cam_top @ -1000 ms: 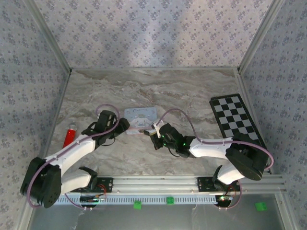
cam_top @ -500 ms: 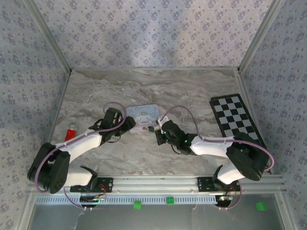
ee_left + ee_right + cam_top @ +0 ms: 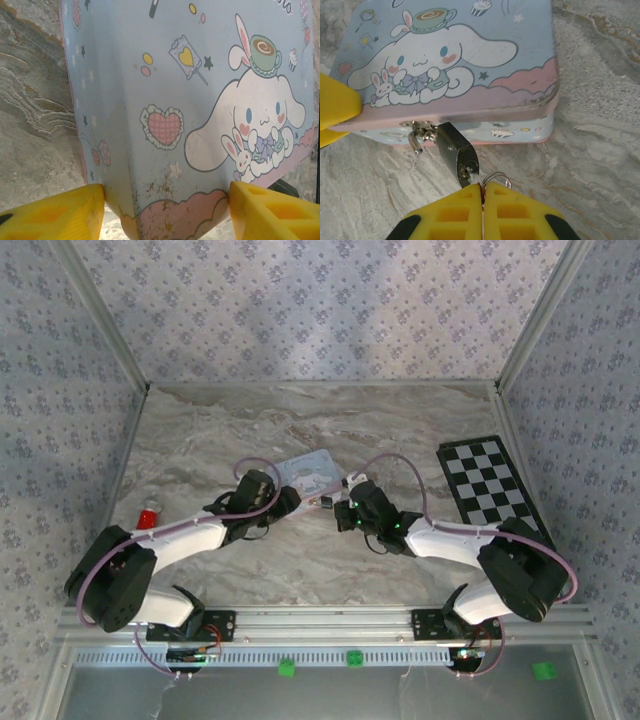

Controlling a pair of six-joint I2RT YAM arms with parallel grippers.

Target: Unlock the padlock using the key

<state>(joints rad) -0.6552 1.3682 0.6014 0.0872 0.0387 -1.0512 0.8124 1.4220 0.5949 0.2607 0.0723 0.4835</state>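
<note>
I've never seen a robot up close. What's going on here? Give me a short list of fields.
Left pincer: clamped on the pale blue cartoon tin, one finger on each side
Right pincer: shut on the key
Key: tip at the bottom end of the padlock
Padlock: small, dark, hanging from the tin's clasp
Nearby: checkerboard, red item

Tin [image 3: 470,50] crowds padlock [image 3: 456,150]; elsewhere prob. open.
</note>
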